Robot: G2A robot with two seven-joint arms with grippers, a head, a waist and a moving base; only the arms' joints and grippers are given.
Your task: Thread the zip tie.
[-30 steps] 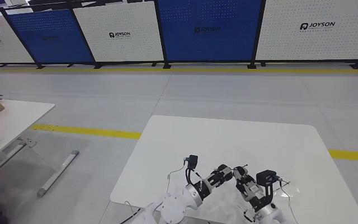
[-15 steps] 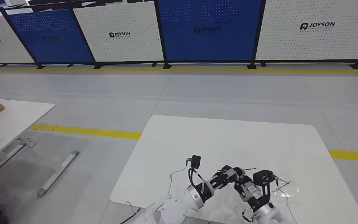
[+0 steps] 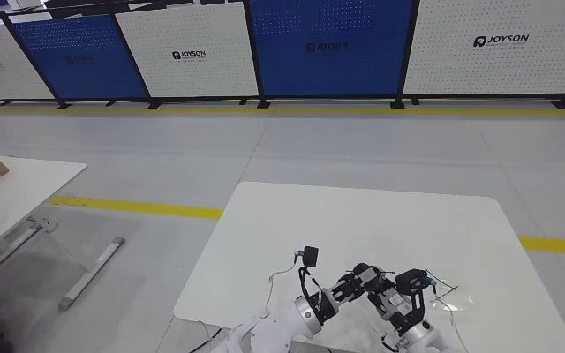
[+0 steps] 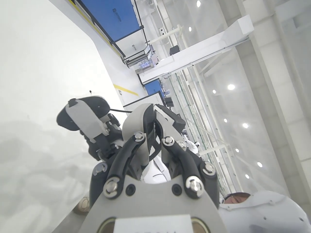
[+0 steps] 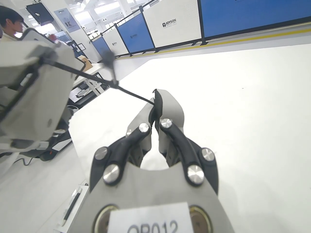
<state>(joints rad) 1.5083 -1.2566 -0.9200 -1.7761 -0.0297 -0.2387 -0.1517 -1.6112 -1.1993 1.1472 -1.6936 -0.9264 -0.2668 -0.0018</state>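
- Two claws sit close together well above the white tabletop (image 3: pixel 353 221), near its 6 o'clock edge in the top view and well apart from its 12 o'clock side.
- The right claw (image 5: pixel 156 96) is pinched tight, with one end of the black zip tie (image 5: pixel 131 94) nipped between its tips.
- From there the zip tie runs in a straight line through the air, above the tabletop, across to the left claw (image 4: pixel 155 112), which sits at about 9 o'clock from the right one.
- The left claw is drawn narrow too, its pads almost together, gripping the tie's other end.
- Partway along the strap a short blurred offshoot rises; I cannot tell what it is.
- Beyond the tabletop at 12 o'clock stands a row of blue and white panels (image 3: pixel 331 48), and a yellow floor line (image 3: pixel 132 206) lies at 9 o'clock.
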